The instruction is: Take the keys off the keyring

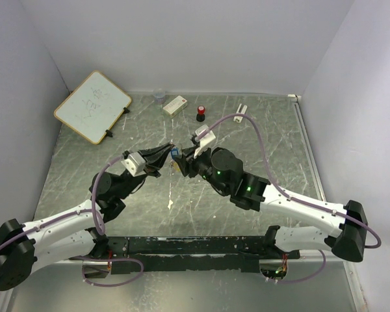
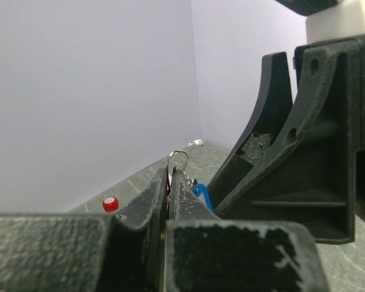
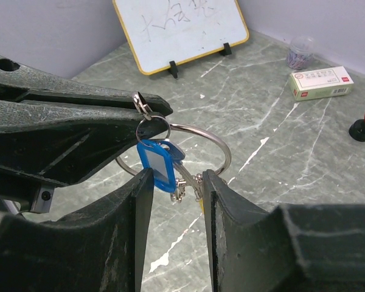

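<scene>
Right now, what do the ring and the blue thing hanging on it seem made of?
The keyring: thin metal wire, probably steel; silvery, polished, with bright glints. The blue-headed key: head looks like plastic, smooth, evenly coloured, slightly glossy, with a paler middle panel.

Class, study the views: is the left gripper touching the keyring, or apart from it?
Touching. The left wrist view shows the left gripper's jaws shut on the keyring, its wire loop sticking up from between them.

The top camera looked down from 6 o'clock, far off. The left wrist camera faced 2 o'clock, the right one 10 o'clock, both close; all shared the keyring [image 3: 225, 146].
</scene>
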`<action>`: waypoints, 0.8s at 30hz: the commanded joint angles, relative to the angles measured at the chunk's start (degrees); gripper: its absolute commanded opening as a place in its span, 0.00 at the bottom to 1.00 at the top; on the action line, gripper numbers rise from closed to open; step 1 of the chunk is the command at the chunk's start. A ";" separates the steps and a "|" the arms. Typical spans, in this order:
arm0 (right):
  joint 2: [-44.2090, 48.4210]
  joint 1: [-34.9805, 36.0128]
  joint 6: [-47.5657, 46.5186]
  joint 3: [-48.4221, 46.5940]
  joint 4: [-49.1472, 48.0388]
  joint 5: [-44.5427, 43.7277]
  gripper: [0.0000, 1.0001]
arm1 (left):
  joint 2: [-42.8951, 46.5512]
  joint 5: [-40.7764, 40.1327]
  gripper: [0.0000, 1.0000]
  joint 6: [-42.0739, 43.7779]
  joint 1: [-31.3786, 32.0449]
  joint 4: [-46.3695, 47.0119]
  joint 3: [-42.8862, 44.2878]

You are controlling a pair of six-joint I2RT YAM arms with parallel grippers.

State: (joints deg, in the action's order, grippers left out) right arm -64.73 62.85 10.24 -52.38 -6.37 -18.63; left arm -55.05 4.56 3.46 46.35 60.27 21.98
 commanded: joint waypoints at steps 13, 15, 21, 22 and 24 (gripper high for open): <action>-1.91 0.15 -1.55 -2.87 -3.72 2.28 0.00 | 0.68 0.43 0.07 0.21 0.57 2.50 0.42; -1.74 0.16 -1.63 -2.91 -3.36 2.56 0.00 | 0.59 -0.14 0.07 0.60 0.54 2.61 0.56; -0.98 0.15 -0.98 -2.58 -1.80 3.46 0.00 | 0.64 -1.38 0.07 2.74 0.53 1.71 1.74; -0.78 0.13 -0.86 -2.49 -1.54 3.57 0.00 | 0.66 -1.64 0.07 3.08 0.54 1.52 1.88; -0.31 0.09 -0.64 -2.31 -0.88 3.73 0.00 | 0.69 -2.06 0.07 3.75 0.59 1.24 2.23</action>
State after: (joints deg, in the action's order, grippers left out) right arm -66.30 62.85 9.04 -53.28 -8.23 -15.86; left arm -54.65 3.38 5.21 46.35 60.49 22.00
